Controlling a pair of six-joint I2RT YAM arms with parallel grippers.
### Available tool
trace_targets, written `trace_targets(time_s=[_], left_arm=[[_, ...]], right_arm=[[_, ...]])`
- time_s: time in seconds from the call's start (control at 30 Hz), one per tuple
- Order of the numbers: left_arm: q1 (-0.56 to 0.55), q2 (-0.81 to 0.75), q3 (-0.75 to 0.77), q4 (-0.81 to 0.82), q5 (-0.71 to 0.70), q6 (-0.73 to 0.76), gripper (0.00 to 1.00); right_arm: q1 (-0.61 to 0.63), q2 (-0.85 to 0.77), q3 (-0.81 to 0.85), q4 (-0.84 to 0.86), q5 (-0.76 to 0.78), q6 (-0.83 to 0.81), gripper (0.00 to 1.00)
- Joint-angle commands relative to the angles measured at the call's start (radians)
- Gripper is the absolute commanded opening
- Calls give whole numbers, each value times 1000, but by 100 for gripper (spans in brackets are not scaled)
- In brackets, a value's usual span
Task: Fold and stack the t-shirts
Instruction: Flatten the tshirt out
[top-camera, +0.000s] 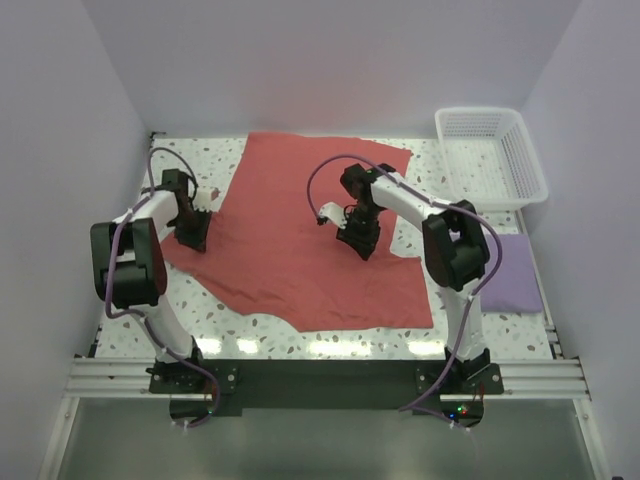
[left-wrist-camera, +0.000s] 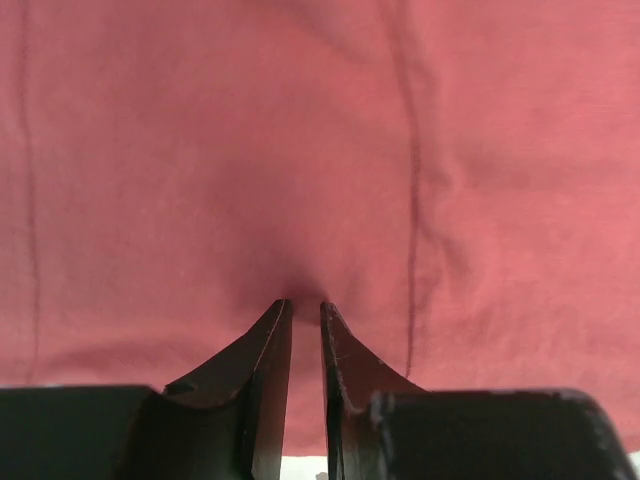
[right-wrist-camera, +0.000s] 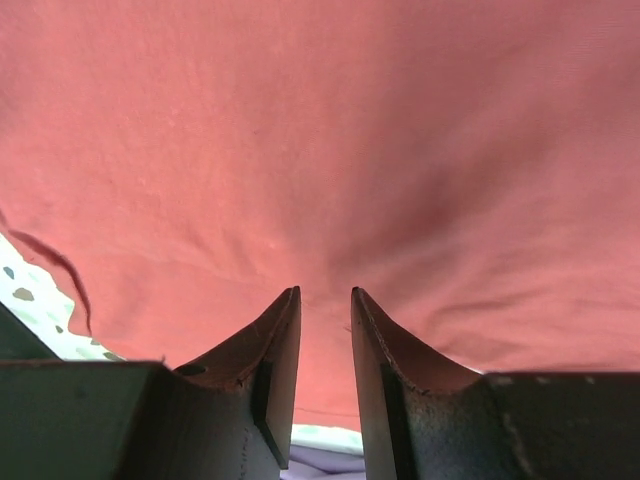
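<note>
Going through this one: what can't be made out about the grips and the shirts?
- Left gripper, left wrist view: narrow jaw gap at puckered red t-shirt; pinched or merely pressed, unclear.
- Right gripper, right wrist view: same doubt.
- Lavender t-shirt, top view: left edge behind the right arm; fold layers too small.

Two t-shirts (top-camera: 320, 230), one basket (top-camera: 490, 155)

The spread t-shirt (top-camera: 320, 240) lies across the middle of the table (top-camera: 215, 330), the left gripper (top-camera: 192, 238) on its left edge, the right gripper (top-camera: 358, 245) on its right part. Right of it lies the folded t-shirt (top-camera: 518, 272), the basket (top-camera: 535, 170) behind that.
</note>
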Motion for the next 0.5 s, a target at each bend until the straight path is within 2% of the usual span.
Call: trace_targets(time_s=[0.0, 0.17, 0.23, 0.33, 0.37, 0.4, 0.43, 0.47], left_arm=[[11, 2, 6, 35, -110, -54, 23], [15, 74, 43, 63, -182, -28, 21], [15, 140, 92, 69, -201, -17, 20], [14, 297, 242, 77, -208, 7, 17], [12, 348, 300, 72, -204, 13, 17], [11, 474, 483, 42, -198, 15, 15], [9, 541, 596, -30, -183, 17, 14], [11, 643, 817, -57, -160, 20, 14]], right_arm=[[19, 28, -39, -4, 48, -36, 31], [71, 22, -123, 15, 19, -24, 31], [104, 19, -157, 18, -19, 0, 31], [199, 5, -195, 36, -99, 48, 31], [255, 5, -197, 44, -126, 63, 31], [281, 9, -188, 45, -166, 97, 31], [308, 28, -137, 35, -247, 120, 32], [331, 39, -96, 23, -312, 141, 32]])
